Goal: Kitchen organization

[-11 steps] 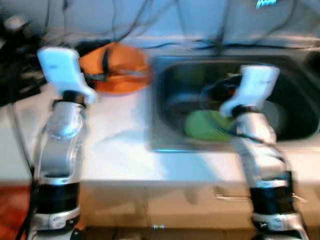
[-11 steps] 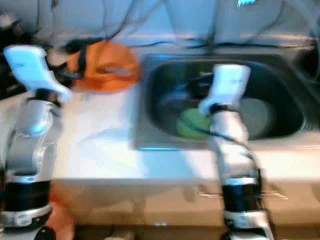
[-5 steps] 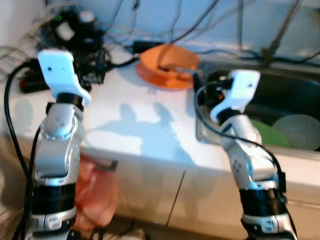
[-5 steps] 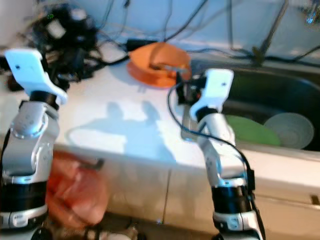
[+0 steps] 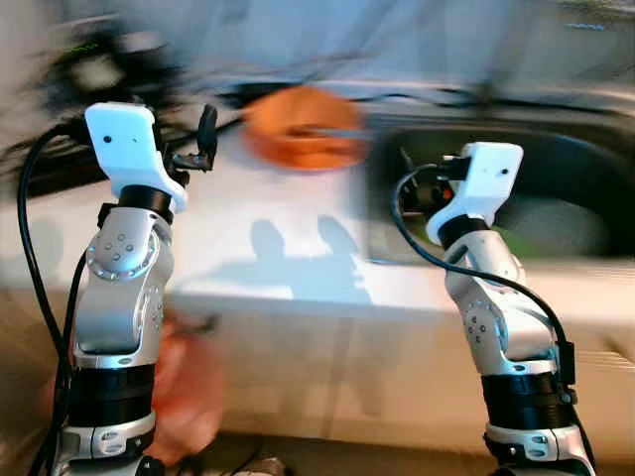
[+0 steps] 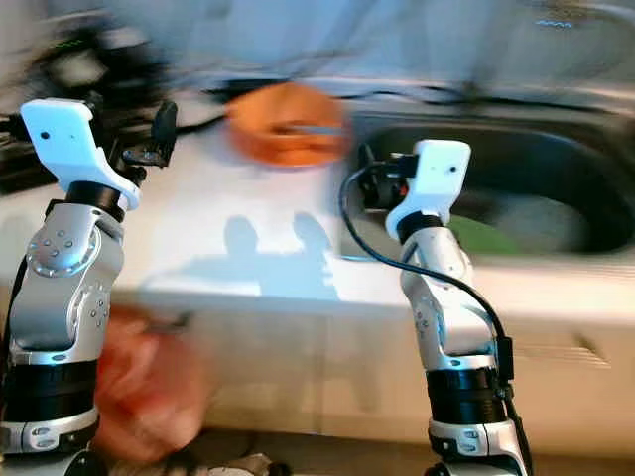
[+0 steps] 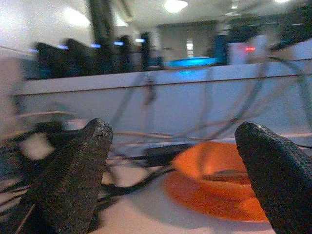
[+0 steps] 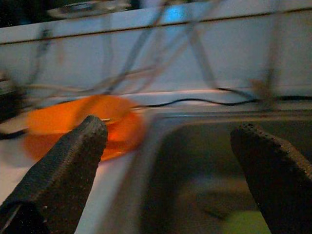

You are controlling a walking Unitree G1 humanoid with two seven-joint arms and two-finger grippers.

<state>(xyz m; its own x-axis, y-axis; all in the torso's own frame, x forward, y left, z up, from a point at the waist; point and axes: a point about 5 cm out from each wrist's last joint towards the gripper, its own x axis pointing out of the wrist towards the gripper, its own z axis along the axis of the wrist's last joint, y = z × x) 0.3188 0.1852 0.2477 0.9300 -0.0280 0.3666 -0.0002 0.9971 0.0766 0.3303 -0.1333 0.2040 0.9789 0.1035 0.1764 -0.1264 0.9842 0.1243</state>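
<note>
**Both grippers empty, bowl and sink not yet touched**

Nearest, a reddish blur (image 5: 189, 397) is showing low at 7 o'clock against the cabinet front; what it is cannot be told. Above it, the left gripper (image 7: 170, 180) is hovering over the counter (image 5: 288, 248) with its fingers (image 7: 73, 170) spread wide and gripping nothing. The right gripper (image 8: 170, 170) is hanging at the sink's (image 5: 556, 169) near edge, fingers (image 8: 63, 165) likewise spread and empty. Beyond them, at 12 o'clock, the orange bowl (image 5: 303, 127) is sitting on the counter just beside the sink. Something green (image 8: 243, 224) is lying in the basin. Cables (image 7: 141, 161) are trailing at 10 o'clock along the wall. Judging by this, the organizing is barely beginning: nothing is being carried, and the bowl and sink contents are awaiting handling.
</note>
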